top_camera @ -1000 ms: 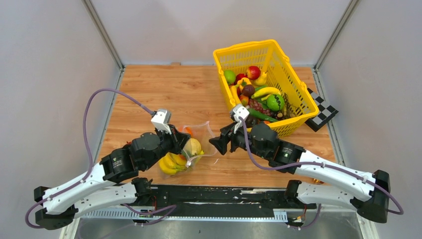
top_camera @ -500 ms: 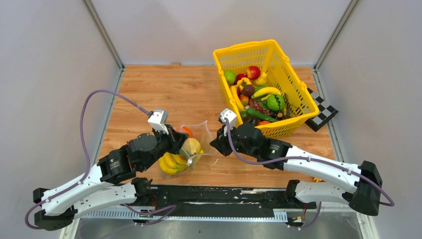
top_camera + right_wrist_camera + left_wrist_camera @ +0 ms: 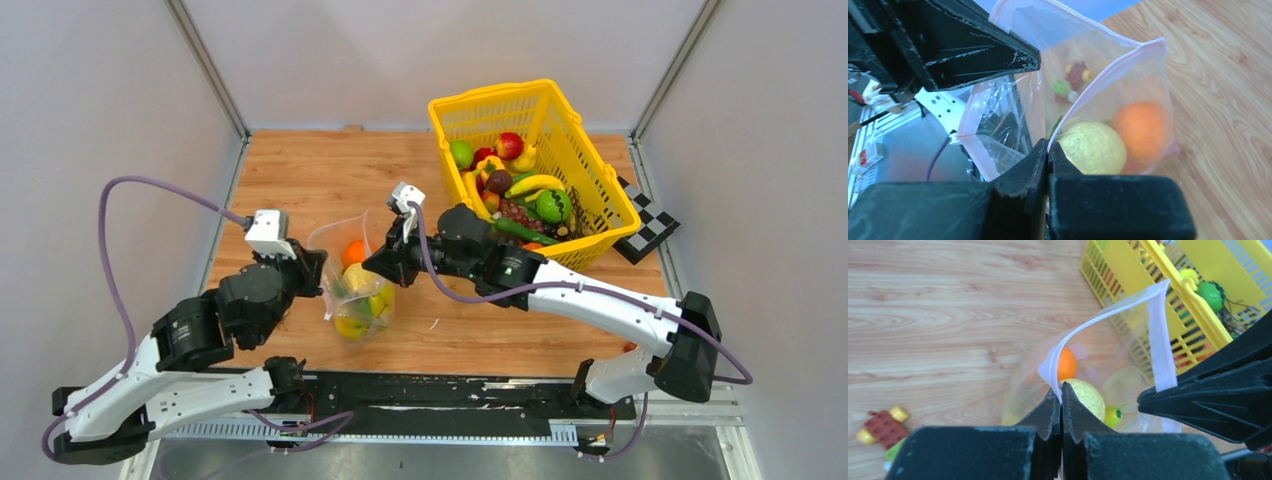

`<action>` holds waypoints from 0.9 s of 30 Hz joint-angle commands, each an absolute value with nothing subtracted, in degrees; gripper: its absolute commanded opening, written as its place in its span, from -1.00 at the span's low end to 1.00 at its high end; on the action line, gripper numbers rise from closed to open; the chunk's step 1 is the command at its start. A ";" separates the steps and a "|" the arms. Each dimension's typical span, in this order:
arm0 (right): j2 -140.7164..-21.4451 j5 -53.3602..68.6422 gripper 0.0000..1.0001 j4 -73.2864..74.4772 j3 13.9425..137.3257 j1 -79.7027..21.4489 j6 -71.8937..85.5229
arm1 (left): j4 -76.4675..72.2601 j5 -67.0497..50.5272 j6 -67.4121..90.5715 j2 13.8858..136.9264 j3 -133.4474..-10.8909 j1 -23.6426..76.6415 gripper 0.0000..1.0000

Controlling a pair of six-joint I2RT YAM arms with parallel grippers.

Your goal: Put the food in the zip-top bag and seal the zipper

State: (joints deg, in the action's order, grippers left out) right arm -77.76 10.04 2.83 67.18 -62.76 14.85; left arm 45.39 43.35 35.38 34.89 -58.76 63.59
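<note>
The clear zip-top bag (image 3: 356, 290) hangs upright between my two grippers at the table's middle left. Food inside it: an orange (image 3: 352, 252), a pale lemon (image 3: 1087, 398) and yellow pieces (image 3: 351, 324) at the bottom. My left gripper (image 3: 322, 272) is shut on the whitish zipper (image 3: 1108, 312) strip at the mouth's left end. My right gripper (image 3: 378, 265) is shut on the same strip at the opposite end. In the left wrist view the strip arches open from my left gripper (image 3: 1061, 390) to the right one. More food (image 3: 520, 190) fills the basket.
The yellow basket (image 3: 490, 95) stands at the back right, close behind my right arm. A checkered board (image 3: 648, 226) lies by its right side. Small toy bricks (image 3: 883, 426) lie on the wood near the bag's left. Grey walls enclose the table.
My right gripper closed on the bag's rim. Both arms then carried the bag left and away from the near edge, raising it a little.
</note>
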 commanded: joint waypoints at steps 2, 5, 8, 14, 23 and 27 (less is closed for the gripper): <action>-81.08 17.30 -0.97 -2.54 73.05 -62.76 13.31 | 51.04 51.44 33.72 31.39 -63.14 63.54 -1.00; -81.77 15.72 -0.97 -0.30 74.55 -61.97 11.37 | 51.18 50.60 32.98 30.58 -64.37 63.56 -1.00; -81.30 15.69 -0.95 1.78 73.06 -60.58 11.04 | 50.06 49.49 32.42 30.93 -63.28 63.57 -1.00; -79.79 10.54 -0.92 4.99 66.34 -57.75 11.93 | 43.54 44.31 33.72 34.04 -56.08 63.55 -1.00; -73.39 12.49 0.15 13.40 65.77 -52.43 13.59 | 33.51 39.15 34.97 37.83 -49.78 63.54 -1.00; -67.29 9.73 0.41 16.08 67.35 -52.39 10.72 | 32.38 37.76 35.43 37.45 -49.05 63.57 -1.00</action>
